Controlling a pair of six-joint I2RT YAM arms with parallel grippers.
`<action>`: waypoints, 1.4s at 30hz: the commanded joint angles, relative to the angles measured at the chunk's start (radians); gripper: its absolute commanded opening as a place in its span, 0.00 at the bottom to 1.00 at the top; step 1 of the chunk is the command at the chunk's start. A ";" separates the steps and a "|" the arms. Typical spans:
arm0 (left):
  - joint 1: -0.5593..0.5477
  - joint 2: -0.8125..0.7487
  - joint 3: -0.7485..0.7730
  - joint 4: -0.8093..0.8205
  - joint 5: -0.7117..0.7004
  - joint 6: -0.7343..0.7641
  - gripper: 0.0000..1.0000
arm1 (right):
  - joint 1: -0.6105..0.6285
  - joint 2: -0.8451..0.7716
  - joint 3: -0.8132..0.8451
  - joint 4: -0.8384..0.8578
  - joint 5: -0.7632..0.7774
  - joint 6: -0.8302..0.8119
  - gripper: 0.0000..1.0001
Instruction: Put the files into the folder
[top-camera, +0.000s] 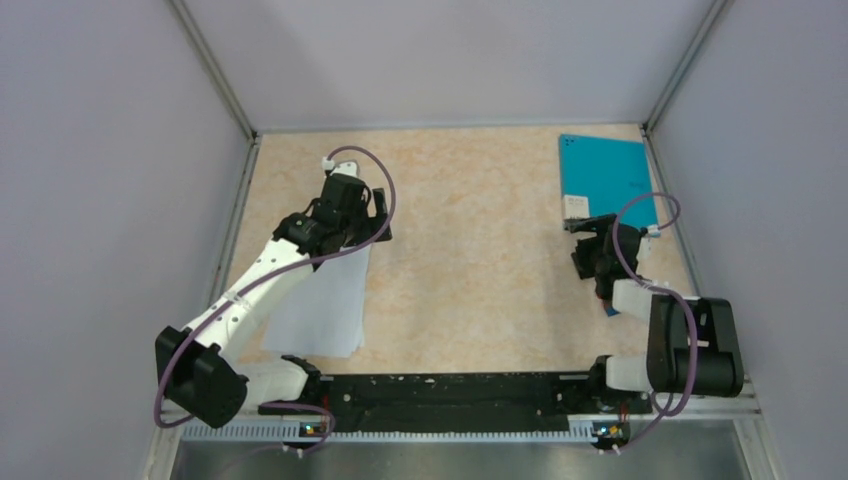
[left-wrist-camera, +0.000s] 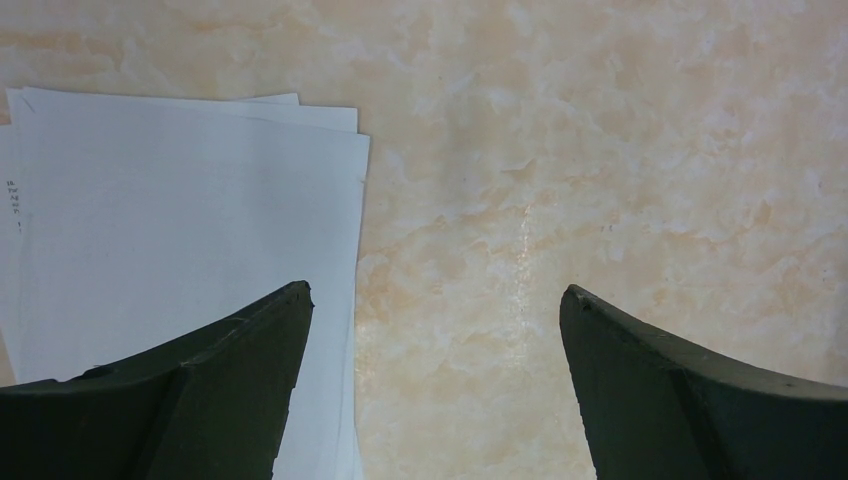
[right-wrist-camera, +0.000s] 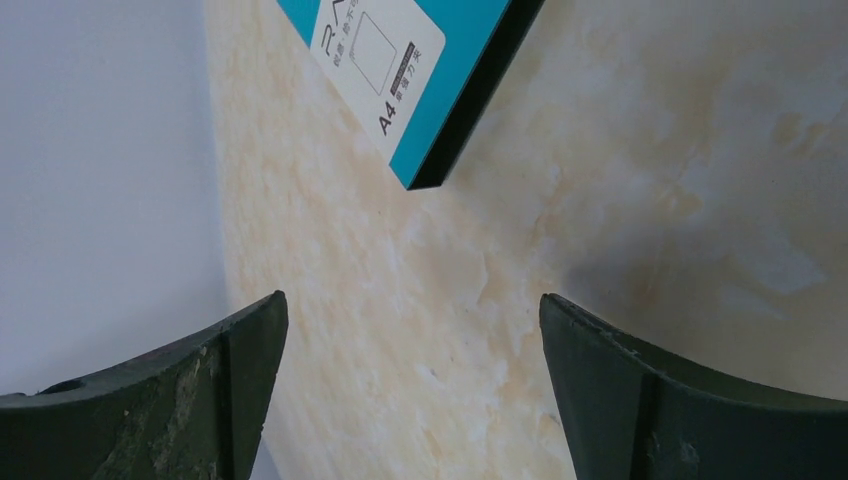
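The files are a thin stack of white sheets lying flat at the left of the table, partly under my left arm. In the left wrist view the files fill the left side. My left gripper is open and empty above their far right corner, one finger over the paper and one over bare table. The folder lies shut at the far right, teal side up, white label at its near edge. My right gripper is open and empty just in front of the folder's near corner, apart from it.
Grey walls enclose the marbled table on the left, back and right; the right wall is close beside my right gripper. A small blue thing peeks out under the right arm. The black base rail runs along the near edge.
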 joint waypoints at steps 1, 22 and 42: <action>0.007 -0.022 0.020 0.028 0.004 0.018 0.99 | -0.006 0.060 -0.047 0.306 0.068 0.102 0.93; 0.010 -0.037 0.017 0.008 -0.029 0.033 0.99 | -0.018 0.334 -0.025 0.590 0.085 0.213 0.64; 0.017 -0.007 0.019 0.007 -0.034 0.038 0.99 | -0.034 0.464 0.011 0.731 0.052 0.271 0.52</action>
